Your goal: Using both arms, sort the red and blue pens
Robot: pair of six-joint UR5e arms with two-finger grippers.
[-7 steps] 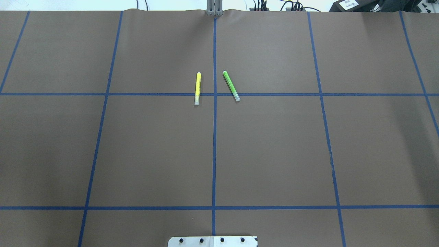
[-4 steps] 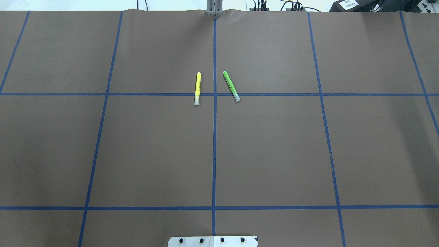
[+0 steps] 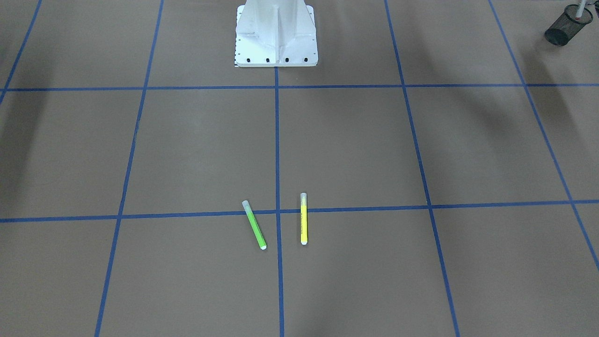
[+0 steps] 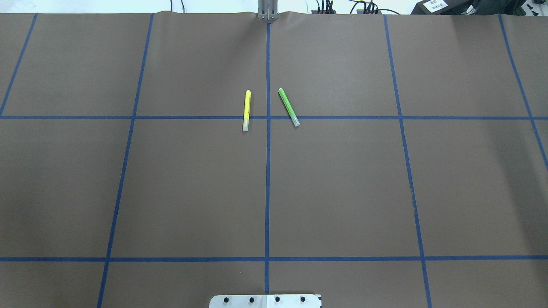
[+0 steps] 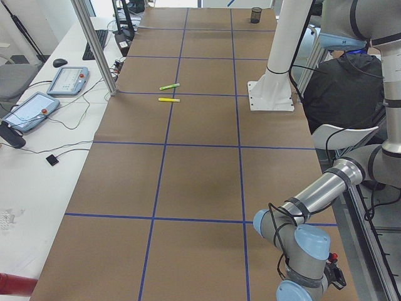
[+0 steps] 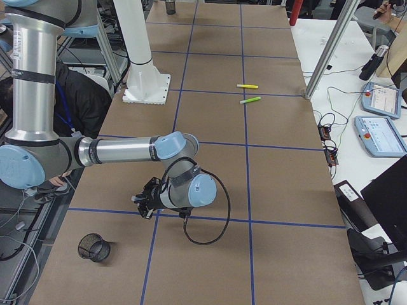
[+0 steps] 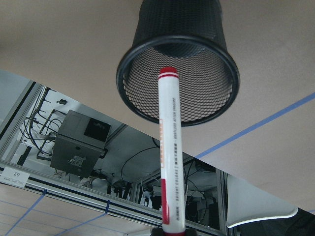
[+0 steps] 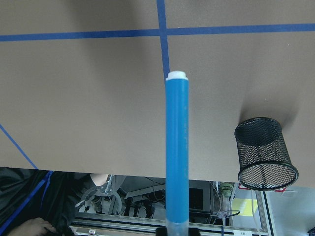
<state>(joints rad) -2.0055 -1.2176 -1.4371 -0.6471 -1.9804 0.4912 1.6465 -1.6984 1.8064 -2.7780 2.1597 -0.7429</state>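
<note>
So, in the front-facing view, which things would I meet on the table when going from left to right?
Slim green highlighter → slim yellow highlighter → black wire-mesh pen cup in the top right corner. The white robot base spans both highlighters sideways, so it is left out.

My base (image 3: 275, 32): white, top centre of the frame, bolted down where the middle tape line (image 3: 277, 140) begins.
Table (image 3: 187, 150): brown cover under me, cut into squares by blue tape.
Green highlighter (image 3: 254, 225): lower centre, just left of the middle line, slanted, clear cap uppermost, lying across the horizontal tape.
Yellow highlighter (image 3: 303, 219): just right of the middle line, nearly straight up the frame, clear cap uppermost, also across that tape.
Mesh cup (image 3: 567, 25): black, upper right corner, well apart from both highlighters.
Shadows: soft dark bands at upper left and upper right.
</note>
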